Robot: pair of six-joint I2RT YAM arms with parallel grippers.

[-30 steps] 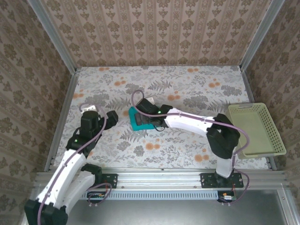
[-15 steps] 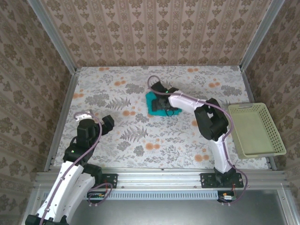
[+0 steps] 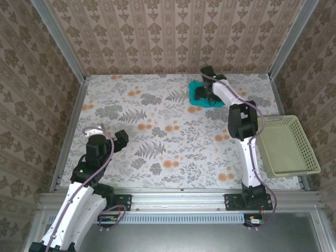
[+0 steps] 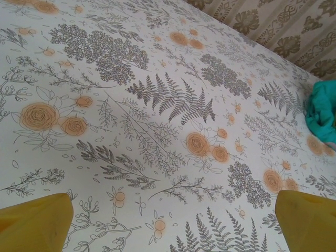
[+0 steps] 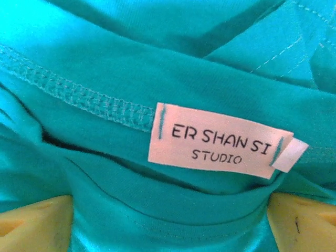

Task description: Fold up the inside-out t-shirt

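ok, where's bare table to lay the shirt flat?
Centre of the table between left pincer and basket is bare; so is the far-left corner. Crowded far right: bunched t-shirt under the right pincer.

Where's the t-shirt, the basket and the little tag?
t-shirt [image 3: 196, 90]: top view, on its left edge.
basket [image 3: 286, 147]: top view, on its bare floor.
tag [image 5: 220, 144]: right wrist view, on its printed middle.

1. My overhead camera looked down from above and behind the arm bases [image 3: 254, 198] onto the whole table [image 3: 157, 105].
2. My left wrist camera faced low across that table, sharing the t-shirt [image 4: 323, 113] with overhead.
3. My right wrist camera sat very close on the t-shirt's label [image 5: 218, 142].
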